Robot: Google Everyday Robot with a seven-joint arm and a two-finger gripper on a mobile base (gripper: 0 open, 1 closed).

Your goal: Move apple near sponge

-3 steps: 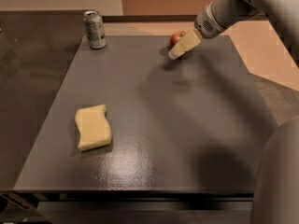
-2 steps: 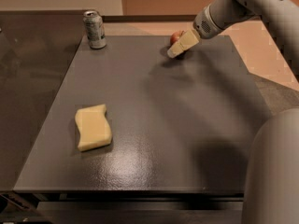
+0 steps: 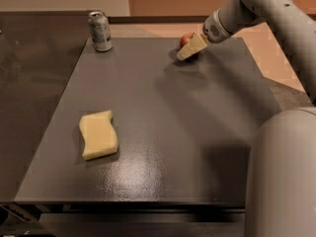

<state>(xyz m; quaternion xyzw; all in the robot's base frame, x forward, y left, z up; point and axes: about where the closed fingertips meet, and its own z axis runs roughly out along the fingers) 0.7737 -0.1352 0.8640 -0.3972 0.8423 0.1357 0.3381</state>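
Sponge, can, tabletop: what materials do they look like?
Sponge: probably soft foam, matte pale yellow, wavy edges. Can: metal, shiny silvery wall. Tabletop: dark grey, semi-gloss, faint glare; material unclear. Gripper sits by the apple, far edge.

Faintly glossy table (image 3: 197,132), metal can (image 3: 100,31), foam sponge (image 3: 98,135), smooth plastic claw (image 3: 185,53) at apple (image 3: 186,38)

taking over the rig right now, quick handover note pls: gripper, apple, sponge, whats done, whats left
Gripper: at the far right of the table, right against the apple; this view does not confirm a grasp.
Apple: at the table's far edge, partly hidden behind the gripper, to the right of the soda can.
Sponge: lying flat at the near left, well apart from the apple.
Done: the gripper is at the apple.
Left: secure the apple, carry it toward the near left and set it down beside the sponge.
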